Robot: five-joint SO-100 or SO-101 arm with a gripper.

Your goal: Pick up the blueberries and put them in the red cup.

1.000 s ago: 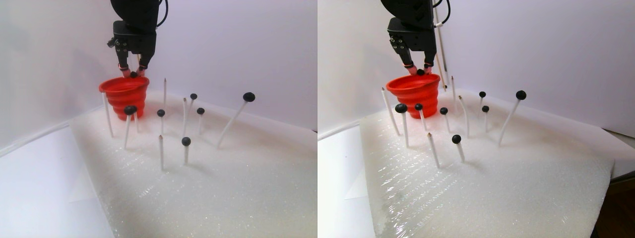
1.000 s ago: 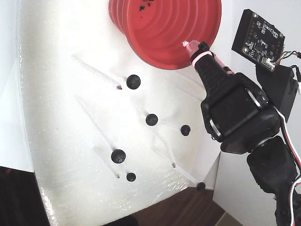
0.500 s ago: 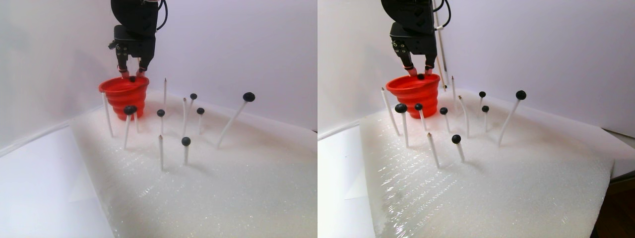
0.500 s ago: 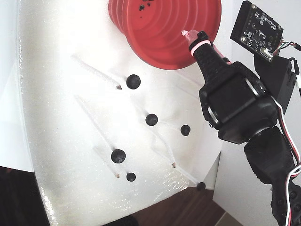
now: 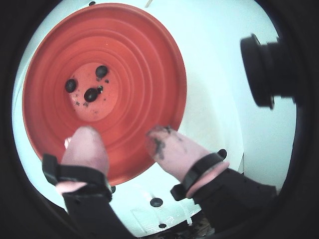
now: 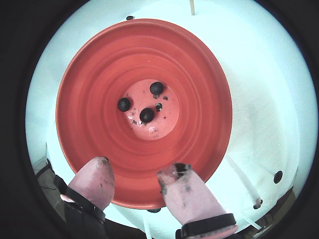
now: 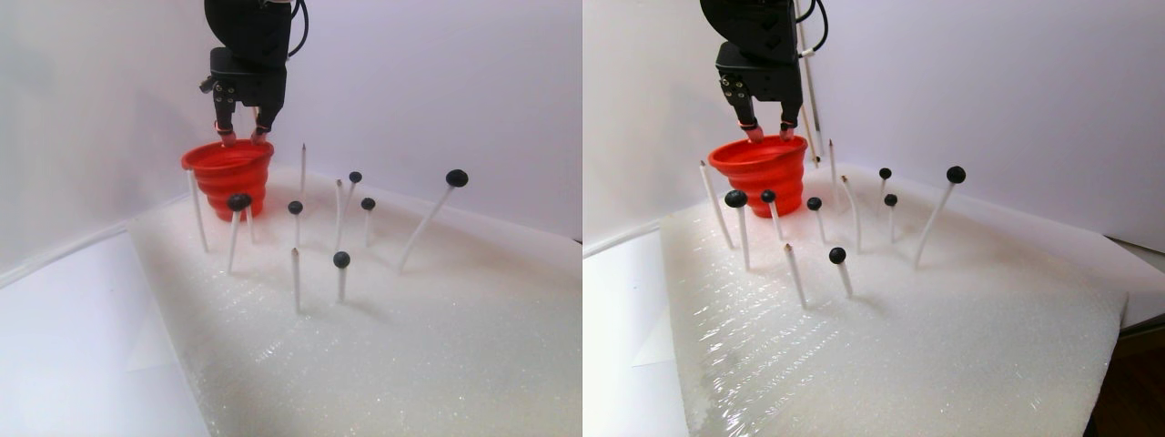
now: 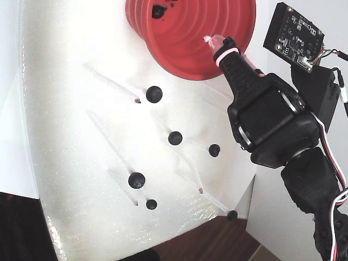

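The berry once pinched between the gripper's (image 6: 134,174) tips is gone from them; the tips stand apart and bare, with three blueberries (image 6: 146,115) in the red cup (image 6: 99,74).

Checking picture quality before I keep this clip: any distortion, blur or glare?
Both wrist views are fisheye, with a black ring around the frame and the red cup curved; the tool's pink tips look soft up close. The stereo pair view is sharp, with glare on the white foam. The fixed view is evenly lit, shadows faint.
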